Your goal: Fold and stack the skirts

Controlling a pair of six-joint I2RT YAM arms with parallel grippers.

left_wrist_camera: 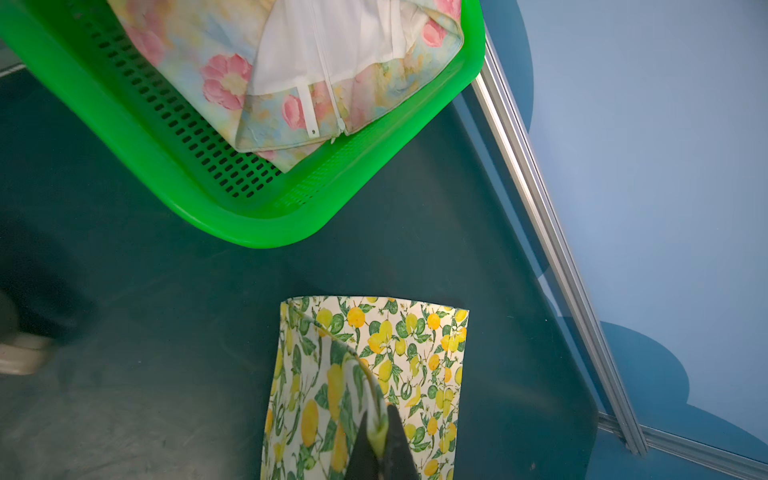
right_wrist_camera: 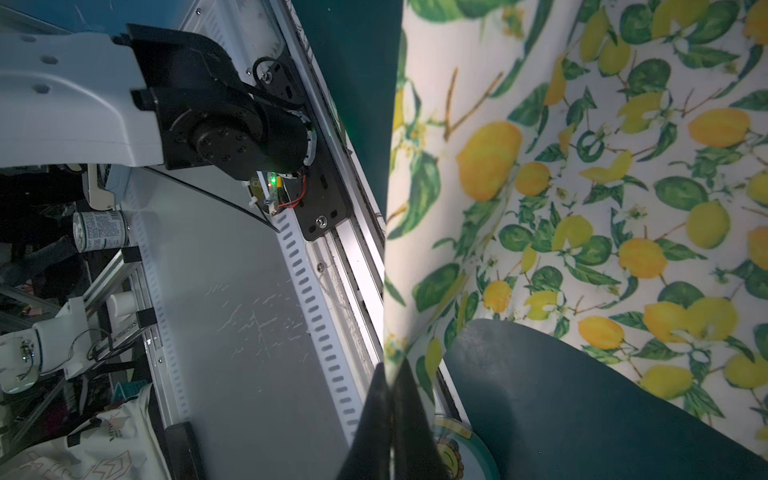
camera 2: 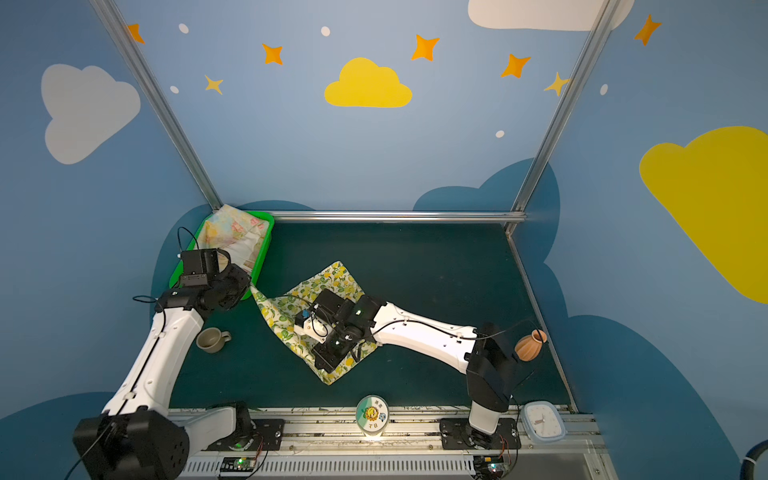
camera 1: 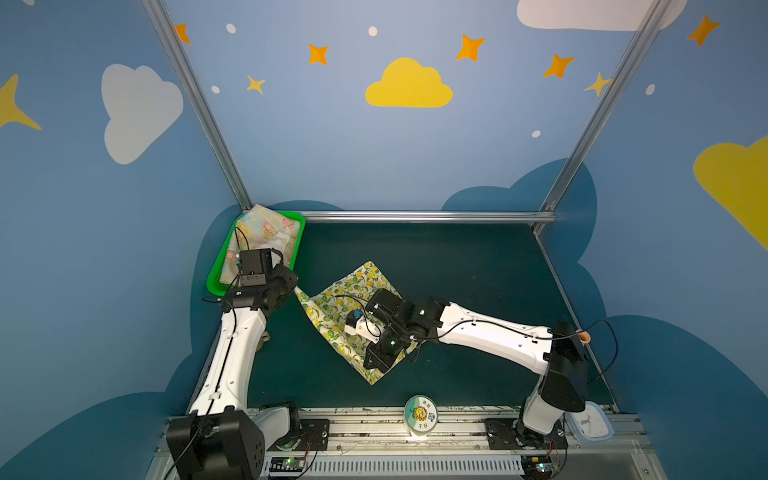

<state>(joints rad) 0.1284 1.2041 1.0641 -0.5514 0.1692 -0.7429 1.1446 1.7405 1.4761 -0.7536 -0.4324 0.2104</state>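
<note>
I have the left gripper (left_wrist_camera: pixel 376 436) and right gripper (right_wrist_camera: pixel 390 399) clamped on the lemon skirt (camera 1: pixel 353 286), lying on the tabletop (camera 1: pixel 457 270). The flower skirt (camera 1: pixel 266 230) sits in the basket (camera 1: pixel 215 272). Limp, light cloth; best pinched at corners.

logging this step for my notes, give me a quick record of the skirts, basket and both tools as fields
lemon skirt: on the table, partly lifted
floral skirt: bunched in the green basket, white lining showing
left tool: shut on a lemon skirt edge
right tool: shut on another lemon skirt edge
stack: not started, skirts apart
</note>
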